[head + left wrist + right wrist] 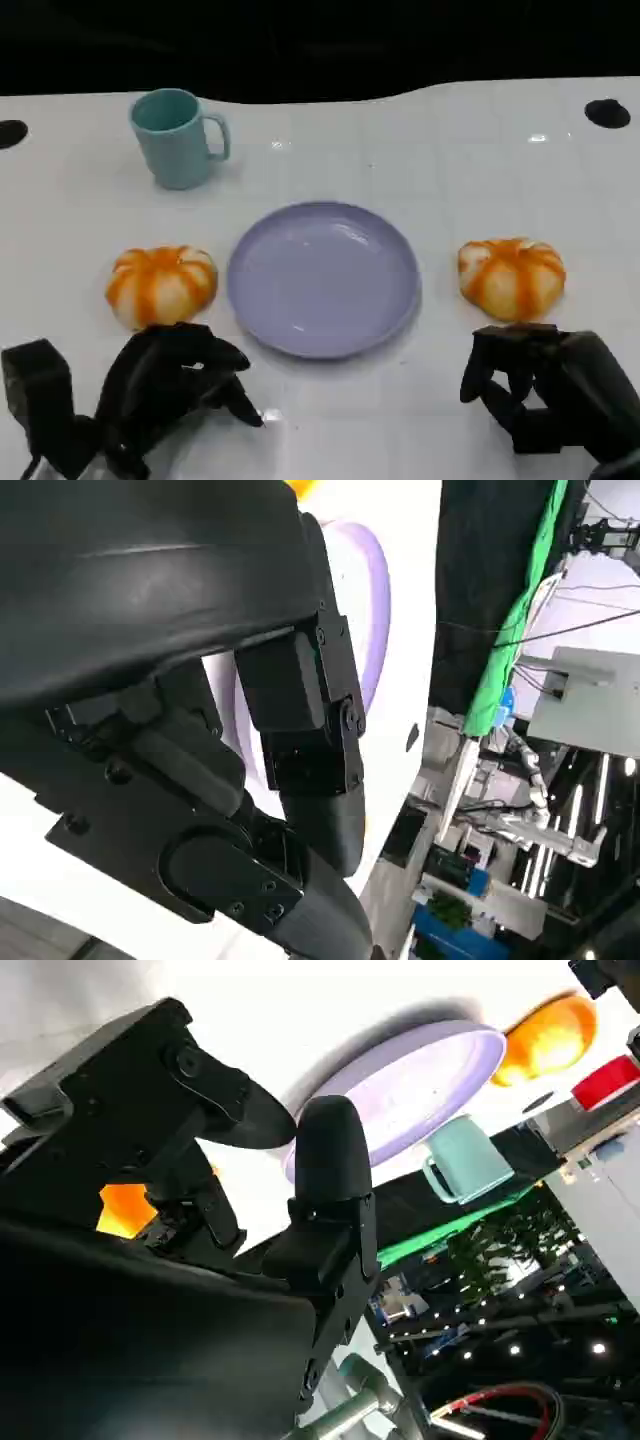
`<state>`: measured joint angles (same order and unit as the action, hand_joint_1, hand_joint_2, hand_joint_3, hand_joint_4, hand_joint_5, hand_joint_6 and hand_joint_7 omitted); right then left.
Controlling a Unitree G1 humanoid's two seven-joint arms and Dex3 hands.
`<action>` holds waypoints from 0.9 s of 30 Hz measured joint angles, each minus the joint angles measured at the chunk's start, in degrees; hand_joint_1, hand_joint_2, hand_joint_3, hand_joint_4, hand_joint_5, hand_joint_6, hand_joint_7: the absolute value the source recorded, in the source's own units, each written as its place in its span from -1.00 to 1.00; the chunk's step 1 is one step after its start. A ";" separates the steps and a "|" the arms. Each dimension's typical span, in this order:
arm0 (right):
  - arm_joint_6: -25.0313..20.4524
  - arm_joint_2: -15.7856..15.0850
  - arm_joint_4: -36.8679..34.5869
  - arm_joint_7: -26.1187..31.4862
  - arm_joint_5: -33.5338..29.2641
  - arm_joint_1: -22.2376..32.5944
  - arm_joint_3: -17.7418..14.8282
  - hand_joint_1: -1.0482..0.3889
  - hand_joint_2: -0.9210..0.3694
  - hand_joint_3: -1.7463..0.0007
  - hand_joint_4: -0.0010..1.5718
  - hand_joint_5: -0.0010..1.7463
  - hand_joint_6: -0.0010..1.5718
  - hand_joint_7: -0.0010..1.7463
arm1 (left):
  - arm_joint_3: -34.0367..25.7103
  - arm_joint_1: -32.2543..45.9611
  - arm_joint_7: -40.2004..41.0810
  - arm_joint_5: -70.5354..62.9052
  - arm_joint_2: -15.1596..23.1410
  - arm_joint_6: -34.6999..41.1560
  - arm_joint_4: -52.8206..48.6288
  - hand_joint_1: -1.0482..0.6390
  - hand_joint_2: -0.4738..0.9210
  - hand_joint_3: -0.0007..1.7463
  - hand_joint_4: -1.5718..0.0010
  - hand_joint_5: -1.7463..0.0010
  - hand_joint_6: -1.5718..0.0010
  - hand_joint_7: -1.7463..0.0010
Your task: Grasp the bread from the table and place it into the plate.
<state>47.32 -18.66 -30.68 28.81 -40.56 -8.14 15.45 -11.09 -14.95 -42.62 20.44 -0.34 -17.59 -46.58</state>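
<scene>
The left robot hand (165, 385) hung low over the near edge of the white tabletop (450, 170), its black fingers (225, 375) loosely curled and apart, grasping nothing. Just beyond it lay a round orange-and-white striped bread roll (161, 285), close to the fingertips but whether they touched it could not be told. The right robot hand (535, 385) sat near the same edge towards the right corner, fingers likewise bent and empty, with a second round orange-and-white striped bread roll (512, 277) just past it. Between the two rolls, in the middle of the tabletop, rested a round lavender plastic plate (322, 277), bare, neither roll touching it. Farther back, towards the far left corner, a pale teal ceramic mug (175, 137) stood upright with its handle turned to the right.
</scene>
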 measured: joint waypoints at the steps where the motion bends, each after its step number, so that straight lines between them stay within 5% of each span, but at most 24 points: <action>1: 0.00 0.00 0.00 0.00 0.00 0.00 0.01 0.29 -0.18 -0.39 0.09 1.00 -0.01 0.58 | 0.00 0.00 0.00 0.00 0.00 0.01 0.00 -1.00 0.71 -1.00 -1.00 0.35 -1.00 0.78; 27: -0.01 -0.03 0.01 0.01 0.00 0.00 0.66 0.29 -0.18 -0.38 0.09 0.99 -0.01 0.57 | 0.04 0.00 0.00 -0.03 0.00 0.02 0.00 -1.00 0.72 -1.00 -1.00 0.35 -1.00 0.78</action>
<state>47.32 -18.69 -30.67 28.82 -40.57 -8.14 16.11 -11.06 -14.95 -42.62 20.42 -0.33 -17.58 -46.58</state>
